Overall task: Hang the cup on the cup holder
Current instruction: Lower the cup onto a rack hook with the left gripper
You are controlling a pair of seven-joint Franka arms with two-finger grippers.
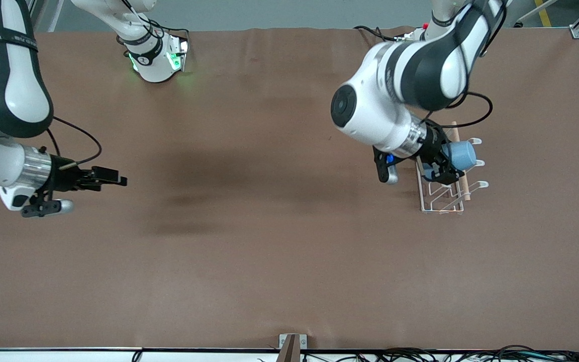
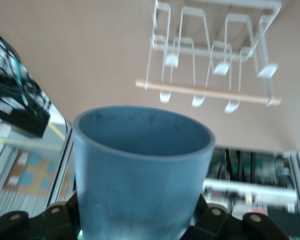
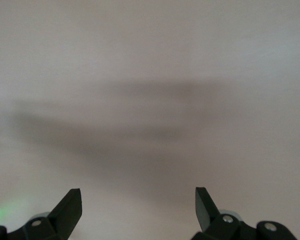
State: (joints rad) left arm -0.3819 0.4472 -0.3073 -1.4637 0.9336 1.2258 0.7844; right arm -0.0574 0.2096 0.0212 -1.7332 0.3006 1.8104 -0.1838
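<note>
Front view shows the left gripper (image 1: 446, 166) over the cup holder (image 1: 445, 198), which stands on the desk (image 1: 269, 251) toward the left arm's end, its jaws clamped on the cup (image 1: 461, 155). The cup is carried on its side, its long axis running roughly level and crosswise to the wooden dowel (image 1: 460, 163) along the rack's top, with its closed end toward the prong tips at the rack's outer side. In the left wrist view the cup's open mouth (image 2: 142, 131) faces partly toward the camera, and the rack's looped prongs (image 2: 196, 100) and dowel lie ahead of the rim and off to one side of its axis, not lined up with the opening. That offset is what the coming move seems to turn on: the mouth would have to be brought in line with one prong and lowered over its tip. The right gripper (image 1: 99, 181) moves over bare desk toward the right arm's end, well apart from the rack, and the right wrist view shows its jaws apart with nothing between them. The left arm is plainly the nearer one for the job.
</note>
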